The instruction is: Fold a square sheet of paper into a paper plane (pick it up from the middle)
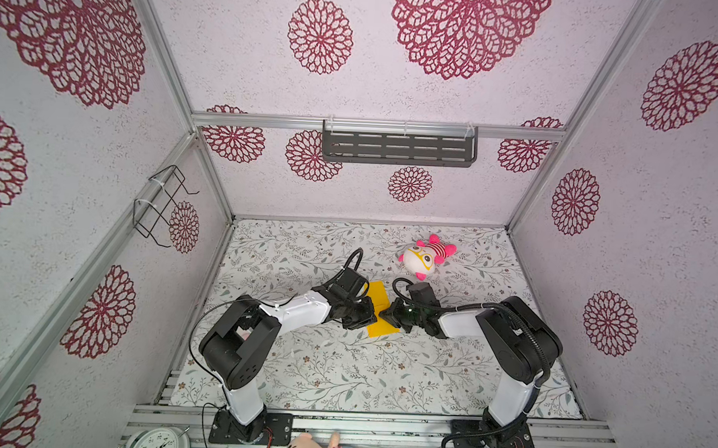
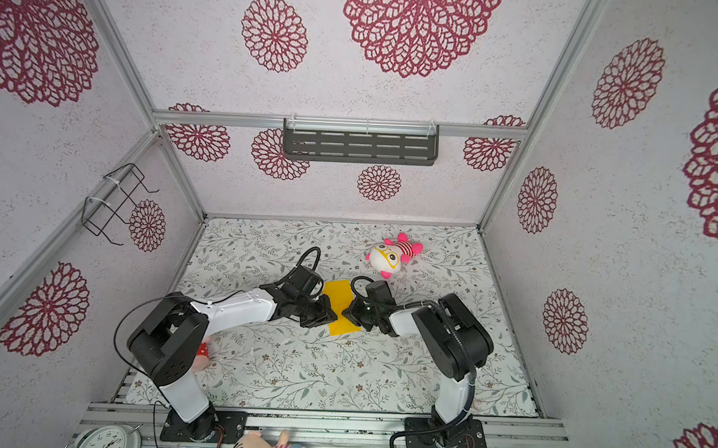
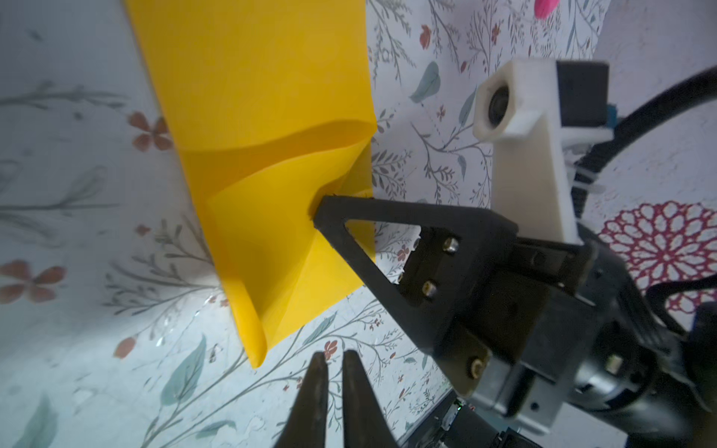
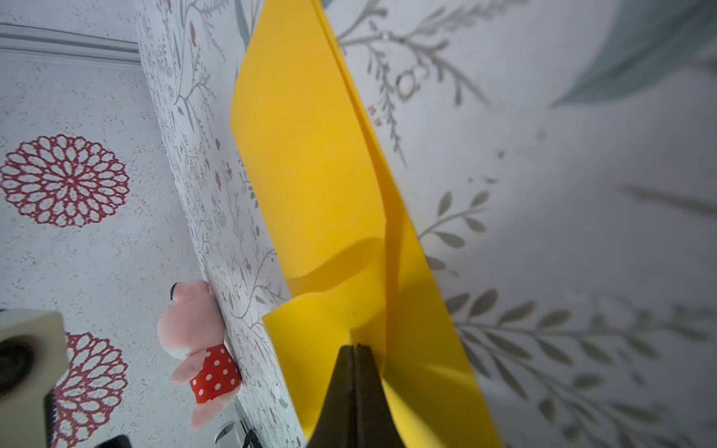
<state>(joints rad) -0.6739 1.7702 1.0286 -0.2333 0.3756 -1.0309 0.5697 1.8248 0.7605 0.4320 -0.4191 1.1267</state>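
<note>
- Yellow-orange square sheet of paper (image 3: 271, 97), loosely folded.
- My right gripper (image 4: 355, 347) pinches its edge; left gripper (image 3: 333, 358) barely parted, empty.
- Best: press crease flat slowly.

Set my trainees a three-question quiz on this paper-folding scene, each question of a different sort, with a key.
1. True or false: the right gripper has its fingers shut on the folded yellow-orange paper sheet.
2. The pink-and-white plush toy lies: A) on the paper sheet; B) on the floral table mat, apart from the sheet; C) between fingers.
3. What does the left gripper hold?
Key: 1 true; 2 B; 3 nothing.
</note>
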